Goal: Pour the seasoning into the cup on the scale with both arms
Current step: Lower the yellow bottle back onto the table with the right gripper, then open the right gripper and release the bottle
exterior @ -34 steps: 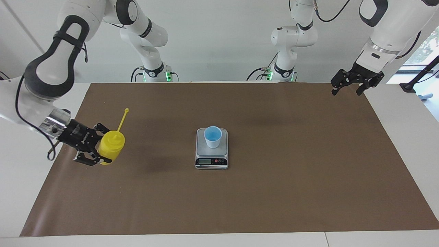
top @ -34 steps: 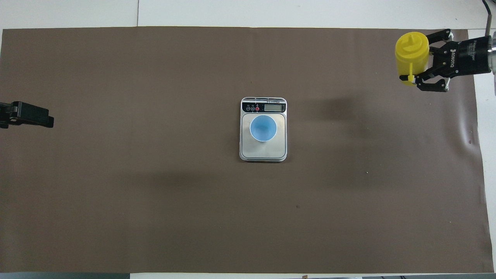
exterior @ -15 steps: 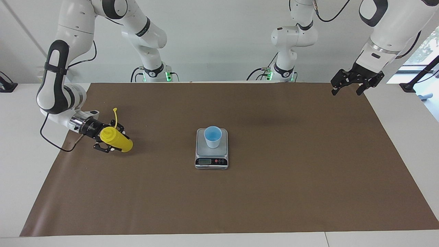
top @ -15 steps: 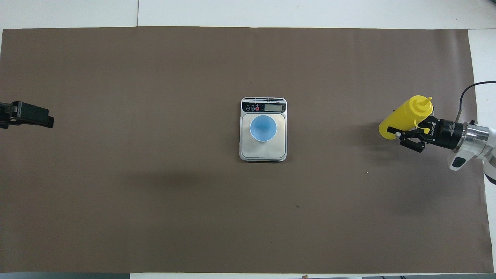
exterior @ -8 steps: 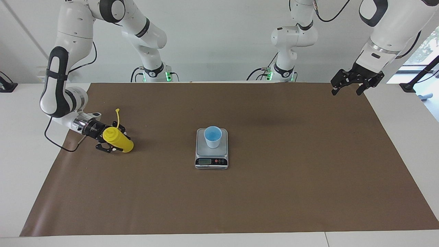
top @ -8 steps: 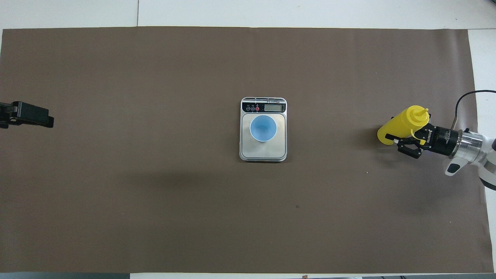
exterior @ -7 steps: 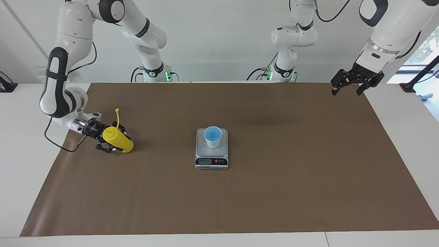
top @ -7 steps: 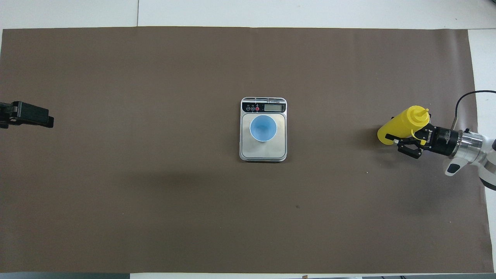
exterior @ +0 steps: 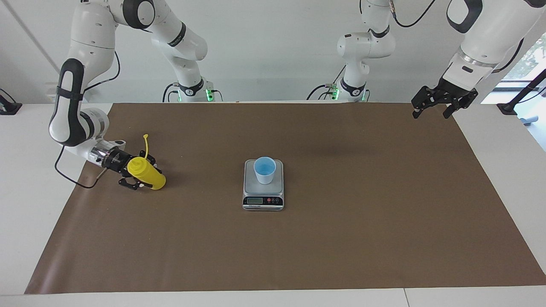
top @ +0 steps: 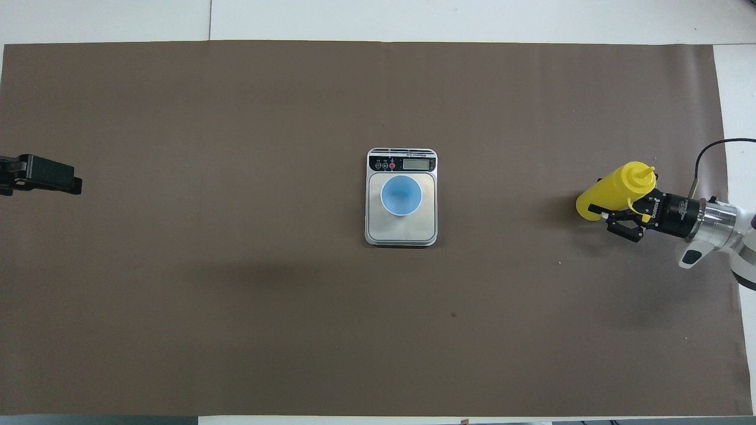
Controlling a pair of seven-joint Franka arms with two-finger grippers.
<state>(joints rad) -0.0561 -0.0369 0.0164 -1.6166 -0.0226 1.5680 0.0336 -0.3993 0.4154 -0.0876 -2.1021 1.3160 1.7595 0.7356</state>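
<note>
**Bottle in right claw, low at the right arm's end of the table — handling notes**

Right claw (exterior: 135, 178) is clamped on the seasoning (exterior: 147, 175), a yellow squeeze bottle. Bottle is tilted, nozzle end toward the claw, base dipping toward the brown mat (exterior: 341, 238); can't tell if the base touches it. Cap strap (exterior: 146, 145) sticks up free of the nozzle, so it looks uncapped.

Left claw (exterior: 435, 107) waits with fingers apart, holding nothing, over the middle of the table edge at the left arm's end.

Cup (exterior: 265, 169) sits upright on the scale (exterior: 263, 200) at mid-table, well apart from the bottle.

Handling, my read:
- Bottle: soft plastic wall, probably light. A hard clamp squeezes contents out, so grip force effectively meters the pour.
- Best hold: mid-body, across the width, clear of nozzle and strap. Smooth wall may slip as it tilts.
- Cup: thin, light, no handle; a nudge tips it or shifts it off the plate. If steadied, hold the wall low and gently.
- Any pressing on the cup or plate throws off the scale reading.
</note>
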